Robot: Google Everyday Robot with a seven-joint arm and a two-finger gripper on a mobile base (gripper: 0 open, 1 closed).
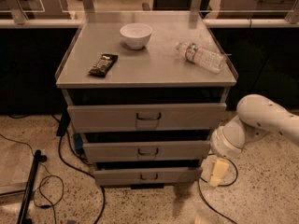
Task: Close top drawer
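The top drawer (112, 117) is the widest grey front of three, with a small wire loop handle (148, 117) at its middle. A dark gap shows between its front and the cabinet's top (149, 76). My gripper (217, 172) hangs at the right of the cabinet, well above the floor. It is apart from all the drawers and holds nothing that I can see. My white arm (261, 120) comes in from the right edge.
On the cabinet top are a white bowl (136, 35), a dark snack packet (103, 65) and a plastic water bottle (201, 56) lying on its side. The middle drawer (112, 151) is below the top one. Cables (51, 181) and a black pole (32, 185) lie on the floor at left.
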